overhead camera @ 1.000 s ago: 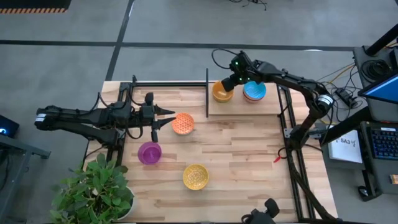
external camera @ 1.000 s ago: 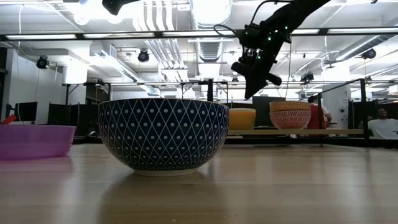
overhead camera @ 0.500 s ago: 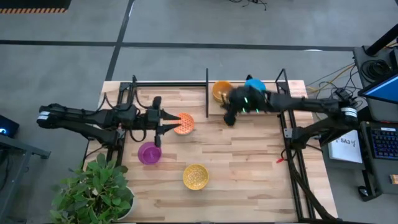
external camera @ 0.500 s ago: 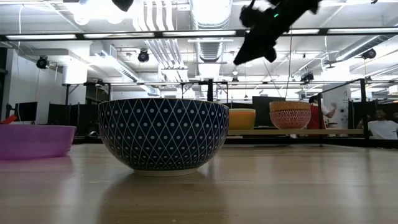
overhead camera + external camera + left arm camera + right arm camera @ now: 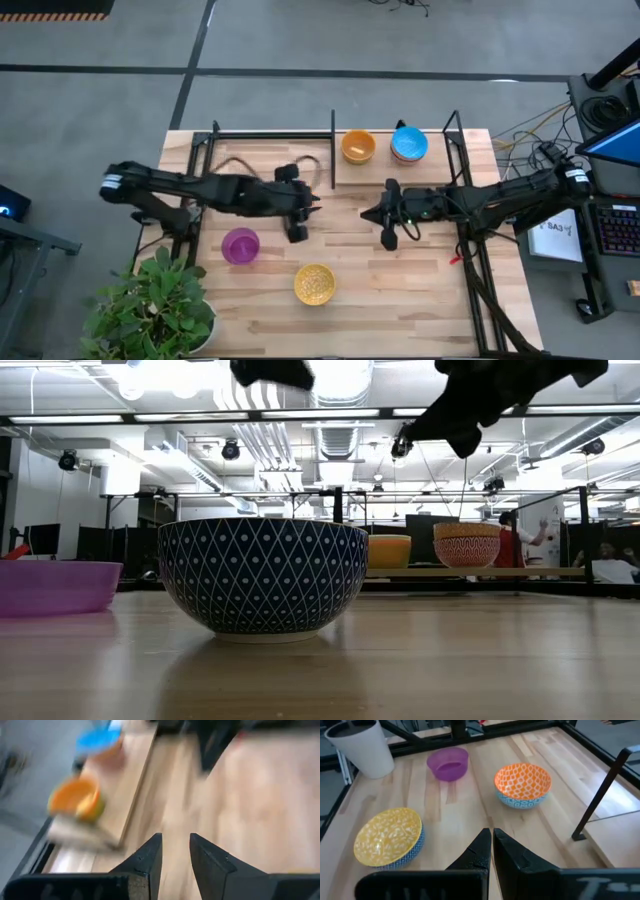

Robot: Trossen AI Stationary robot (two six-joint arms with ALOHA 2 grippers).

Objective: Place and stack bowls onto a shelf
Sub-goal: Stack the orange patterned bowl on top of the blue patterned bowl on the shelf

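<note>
The shelf stands at the table's far edge. A yellow-orange bowl sits on it, beside a light blue bowl that is nested in a red-patterned bowl. The orange patterned bowl, the purple bowl and the gold patterned bowl, blue outside, rest on the tabletop. My left gripper hovers open over mid-table, and in the high view its arm hides the orange patterned bowl. My right gripper faces it, shut, with nothing held.
A potted plant in a white pot stands at the near left corner. Black frame posts rise beside the shelf and along the table's sides. Bare wood lies to the right of the gold bowl. People show in the room behind.
My right gripper has swung from above the shelf's bowls toward the near edge, out over mid-table, tipping closer to level and staying shut. My left gripper has gone toward the table's right edge, over the orange patterned bowl, tipping downward. No bowl has moved.
</note>
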